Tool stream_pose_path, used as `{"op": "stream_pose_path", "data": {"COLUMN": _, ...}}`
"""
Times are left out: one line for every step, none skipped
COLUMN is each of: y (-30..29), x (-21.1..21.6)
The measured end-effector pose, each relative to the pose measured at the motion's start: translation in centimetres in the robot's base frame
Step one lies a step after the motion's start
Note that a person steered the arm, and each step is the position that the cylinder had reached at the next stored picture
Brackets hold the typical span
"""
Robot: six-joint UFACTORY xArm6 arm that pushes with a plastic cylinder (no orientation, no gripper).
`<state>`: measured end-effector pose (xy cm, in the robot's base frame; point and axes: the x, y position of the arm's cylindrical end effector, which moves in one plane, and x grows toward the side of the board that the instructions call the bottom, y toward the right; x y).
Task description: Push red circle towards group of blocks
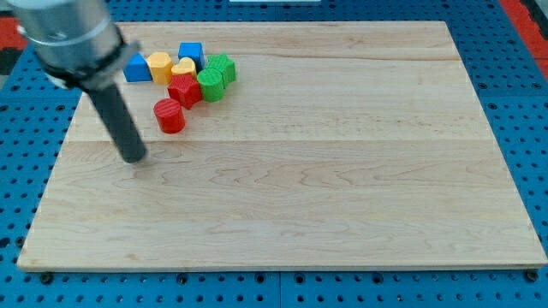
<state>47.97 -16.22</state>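
Note:
The red circle [169, 115] stands on the wooden board, just below the group of blocks at the view's upper left. The group holds a red block [184, 89], a blue triangle-like block [137, 68], a yellow block [159, 67], a yellow heart-like block [182, 67], a blue block [191, 53] and two green blocks [211, 85] [223, 68]. My tip [134, 157] rests on the board to the lower left of the red circle, a short gap away from it.
The wooden board [342, 171] lies on a blue pegboard surface [522, 103]. The arm's grey body [64, 34] hangs over the board's upper left corner.

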Motion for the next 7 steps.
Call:
{"op": "stream_pose_path", "data": {"y": 3.4, "x": -1.7}}
{"op": "stream_pose_path", "data": {"y": 4.7, "x": -4.5}}
{"op": "stream_pose_path", "data": {"y": 2.2, "x": -7.2}}
{"op": "stream_pose_path", "data": {"y": 0.4, "x": -5.7}}
{"op": "stream_pose_path", "data": {"y": -1.0, "x": -5.9}}
{"op": "stream_pose_path", "data": {"y": -1.7, "x": -7.8}}
{"op": "stream_pose_path", "data": {"y": -2.9, "x": -5.6}}
